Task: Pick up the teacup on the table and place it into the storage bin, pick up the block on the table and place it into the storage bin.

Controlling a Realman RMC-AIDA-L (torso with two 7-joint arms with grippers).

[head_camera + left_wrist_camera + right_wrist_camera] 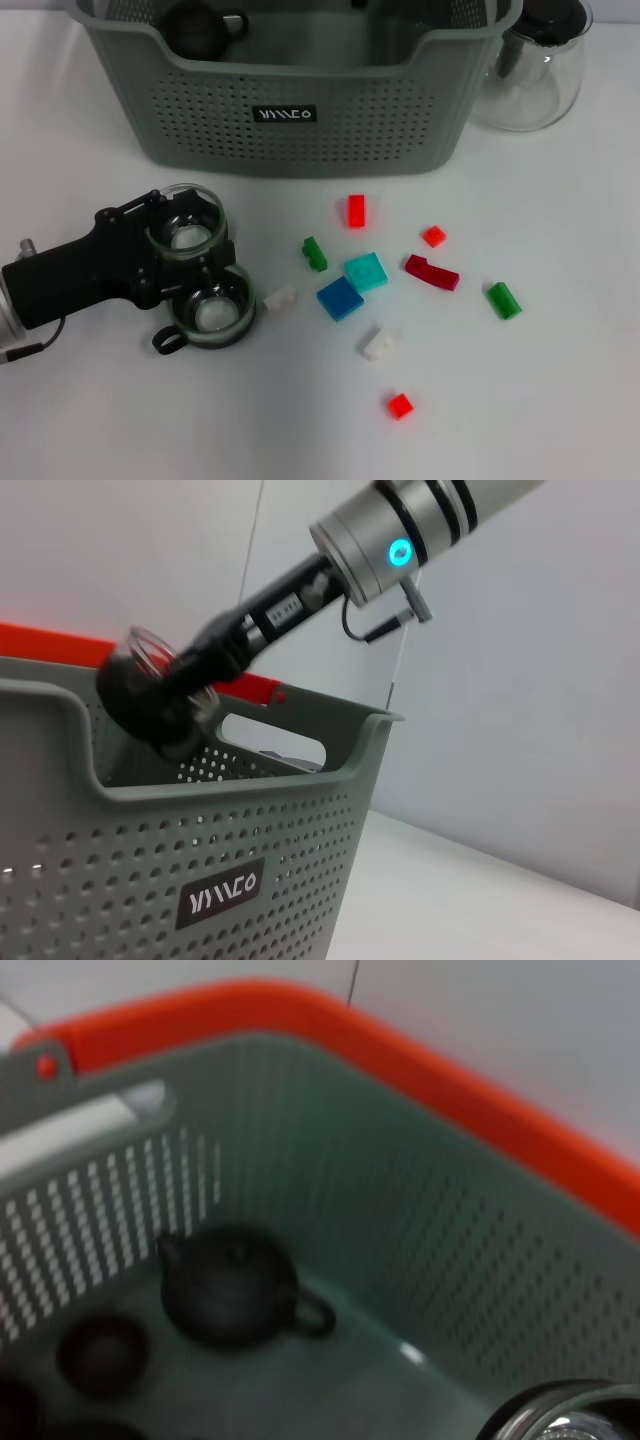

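Grey-green storage bin (pixel 290 120), its sides dotted with perforations, a black label (pixel 284 114) lettered in white. White surface (pixel 560 400) scattered with blocks — red (pixel 356 210), dark green (pixel 315 253), turquoise (pixel 366 270), blue (pixel 340 297), maroon (pixel 431 272), white (pixel 377 343). Black left hand (pixel 190 262) at the upper of two clear glass cups (pixel 211 308). Inside the bin, a black teapot (pixel 232 1285) — an orange band (pixel 420 1060) behind the far rim.

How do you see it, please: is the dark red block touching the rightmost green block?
Apart: head view shows bare table between the dark red block and the green block.
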